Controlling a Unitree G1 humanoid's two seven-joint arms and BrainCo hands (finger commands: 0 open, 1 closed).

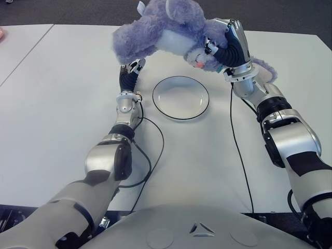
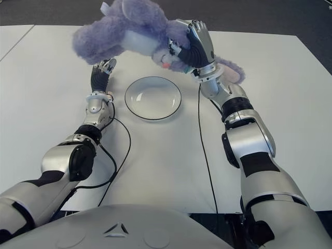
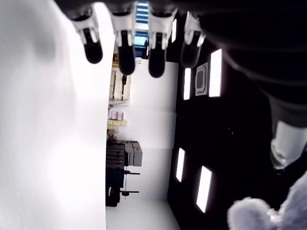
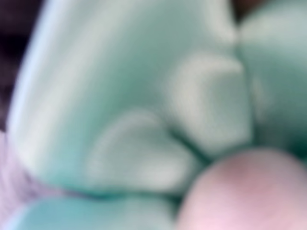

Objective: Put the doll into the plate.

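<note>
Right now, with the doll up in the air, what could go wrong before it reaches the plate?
1. The right hand grips the doll only at its head end; the body hangs out sideways and may slip.
2. The doll looks wider than the plate, so it may spill over the rim.
3. The open left hand sits beneath the doll's body and could snag it.

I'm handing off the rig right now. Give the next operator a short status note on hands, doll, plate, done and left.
Right robot hand: shut on the purple doll, held in the air behind the plate.
Left robot hand: open, holding nothing, left of the plate, under the doll's body.
Plate: on the white table, holding nothing.
Done: doll picked up.
Left: bring the doll over the plate, lower it in, release.
</note>
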